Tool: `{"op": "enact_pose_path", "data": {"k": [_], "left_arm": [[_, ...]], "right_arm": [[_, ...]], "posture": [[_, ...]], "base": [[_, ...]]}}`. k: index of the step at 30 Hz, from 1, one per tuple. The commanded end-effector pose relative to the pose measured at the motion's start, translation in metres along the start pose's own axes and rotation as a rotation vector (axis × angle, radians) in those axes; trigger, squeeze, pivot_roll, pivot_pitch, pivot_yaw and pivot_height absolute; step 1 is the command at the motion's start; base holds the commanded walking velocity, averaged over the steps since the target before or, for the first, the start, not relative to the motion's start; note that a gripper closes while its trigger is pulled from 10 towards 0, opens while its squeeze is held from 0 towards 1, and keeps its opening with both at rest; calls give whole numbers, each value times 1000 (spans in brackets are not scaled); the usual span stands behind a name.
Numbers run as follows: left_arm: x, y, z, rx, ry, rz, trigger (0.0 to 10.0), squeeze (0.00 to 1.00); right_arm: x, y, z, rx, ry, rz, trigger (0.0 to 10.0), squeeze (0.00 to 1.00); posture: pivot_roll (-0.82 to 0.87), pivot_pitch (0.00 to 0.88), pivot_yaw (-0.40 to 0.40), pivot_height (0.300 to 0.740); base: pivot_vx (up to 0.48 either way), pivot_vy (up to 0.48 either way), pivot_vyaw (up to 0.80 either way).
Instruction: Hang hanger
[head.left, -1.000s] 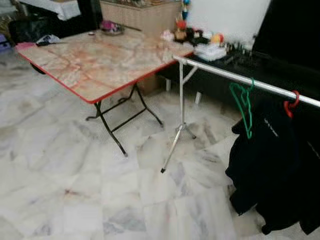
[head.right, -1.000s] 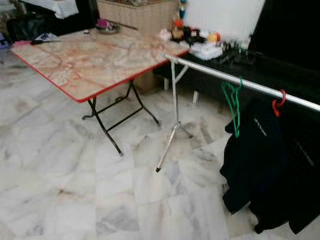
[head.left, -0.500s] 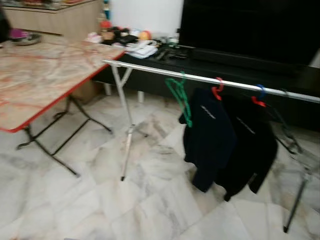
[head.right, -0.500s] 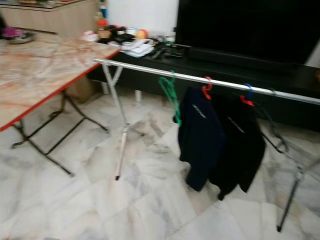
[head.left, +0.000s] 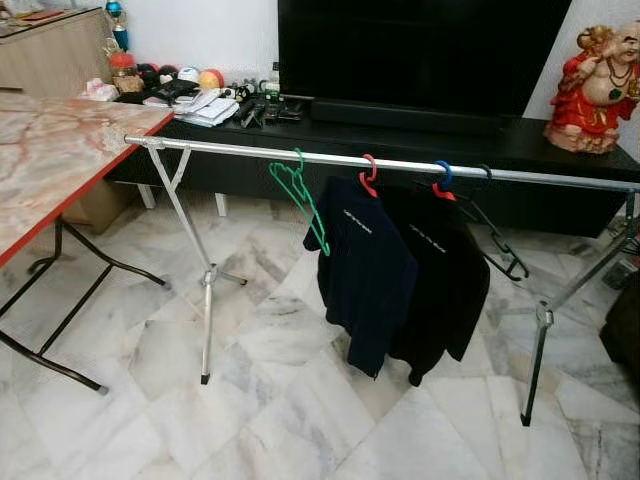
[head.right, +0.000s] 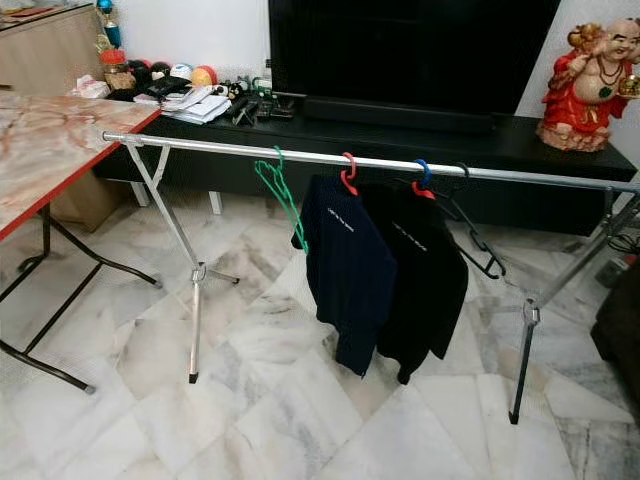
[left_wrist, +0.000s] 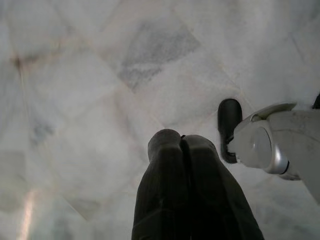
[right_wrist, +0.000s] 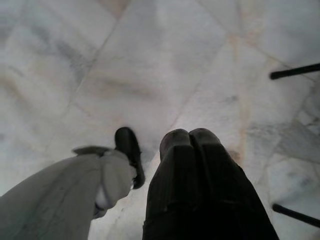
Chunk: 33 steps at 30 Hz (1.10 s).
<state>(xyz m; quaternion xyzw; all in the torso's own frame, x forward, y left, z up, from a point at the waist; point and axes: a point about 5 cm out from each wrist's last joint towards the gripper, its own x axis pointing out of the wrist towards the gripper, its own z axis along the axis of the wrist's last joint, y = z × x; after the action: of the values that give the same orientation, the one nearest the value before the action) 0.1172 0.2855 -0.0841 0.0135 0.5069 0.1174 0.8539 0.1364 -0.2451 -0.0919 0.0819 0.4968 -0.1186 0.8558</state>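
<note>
You have one long metal rail (head.left: 250, 153) running across the room on splayed legs, with four hangers on it: one green hanger (head.left: 303, 193), bare, a red hanger (head.left: 368, 176) carrying a dark navy shirt (head.left: 365, 268), a blue hanger (head.left: 441, 183) carrying a black shirt (head.left: 447, 285), and a bare black hanger (head.left: 497, 238) tilted down toward the right. The green hanger's hook sits on the rail and its body hangs down, slanting slightly toward the shirts. Left of it, the rail is bare up to the corner of the red-edged bench (head.left: 45, 150). Marble floor (head.left: 290, 400) lies open in front. Your left gripper (left_wrist: 180, 141) and right gripper (right_wrist: 189, 135) both point down at the floor, jaws pressed together, holding nothing.
</note>
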Motion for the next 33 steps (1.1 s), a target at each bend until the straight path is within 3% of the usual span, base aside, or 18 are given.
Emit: {"op": "enact_pose_path", "data": {"k": [1, 4, 33], "left_arm": [[0, -3, -4, -81, 11, -10, 10000, 0], [1, -7, -1, -94, 3, -22, 10000, 0], [1, -7, -1, -94, 3, -22, 10000, 0]], "right_arm": [[0, 2, -4, -4, 3, -1, 10000, 0], [0, 3, -4, -73, 4, -3, 10000, 0], [0, 3, -4, -73, 4, -3, 10000, 0]], "posture": [[-8, 46, -16, 740], [-12, 36, -18, 740], [-12, 36, -18, 740]], "base": [[0, 0, 0], [0, 0, 0], [0, 0, 0]]}}
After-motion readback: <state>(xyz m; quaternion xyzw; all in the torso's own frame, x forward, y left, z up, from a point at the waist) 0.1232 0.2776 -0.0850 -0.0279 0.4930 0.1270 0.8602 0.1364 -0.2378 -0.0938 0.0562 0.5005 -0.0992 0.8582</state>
